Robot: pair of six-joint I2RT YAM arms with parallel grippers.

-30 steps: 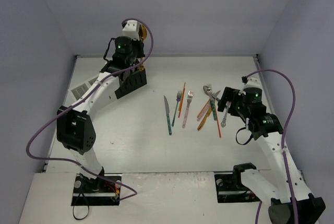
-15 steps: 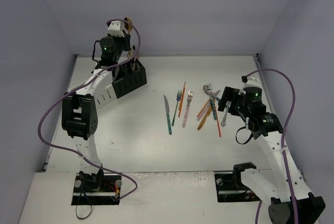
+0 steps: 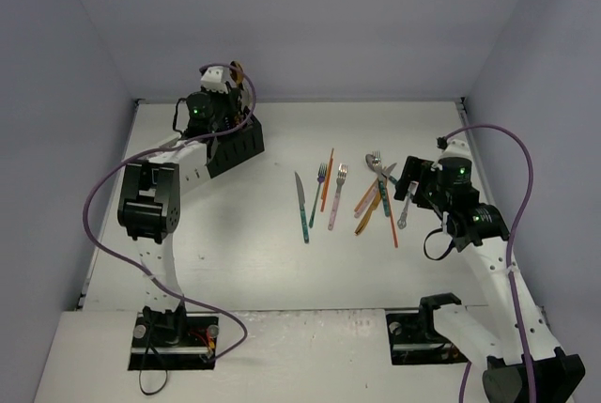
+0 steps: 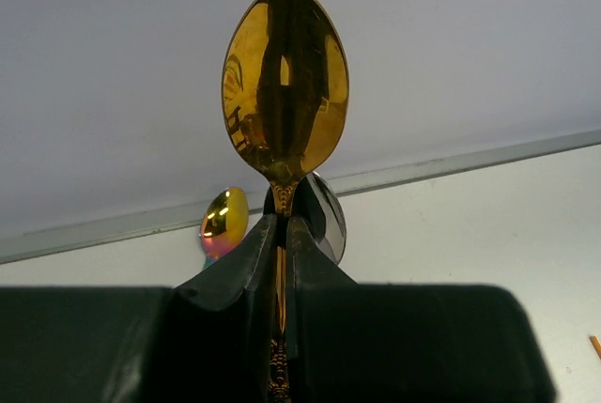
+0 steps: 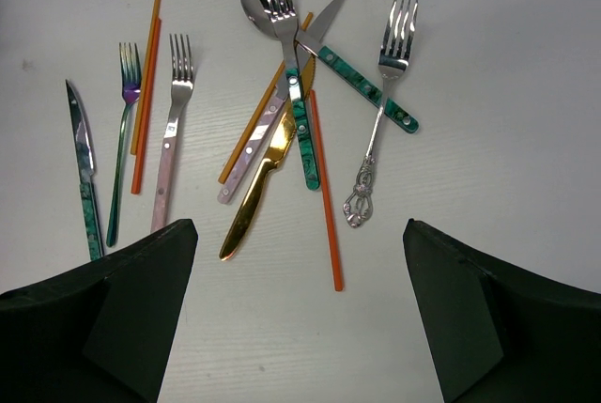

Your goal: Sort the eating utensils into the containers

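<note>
My left gripper point(image 3: 228, 77) is shut on the handle of a gold spoon point(image 4: 285, 84), held upright above the black caddy point(image 3: 237, 149) at the back left. Behind its fingers point(image 4: 252, 251), a rainbow spoon point(image 4: 224, 219) and a silver spoon point(image 4: 330, 220) show their bowls. My right gripper point(image 5: 297, 234) hangs open over the right cluster of utensils point(image 3: 380, 194), touching none. That cluster holds a gold knife point(image 5: 260, 192), teal-handled fork point(image 5: 294, 84), ornate silver fork point(image 5: 379, 112) and an orange stick point(image 5: 326, 196). A teal knife point(image 5: 83, 163), rainbow fork point(image 5: 120, 140), pink fork point(image 5: 170, 140) and orange sticks point(image 5: 146, 93) lie to the left.
Grey walls close the table point(image 3: 244, 253) on three sides, and the black caddy stands near the back wall. The left arm's purple cable point(image 3: 94, 224) loops over the table's left edge. The right arm's cable point(image 3: 521, 168) arches beside the right wall.
The left gripper with the gold spoon has swung left and come down closer to the black caddy. The right arm and the lying utensils have not moved.
</note>
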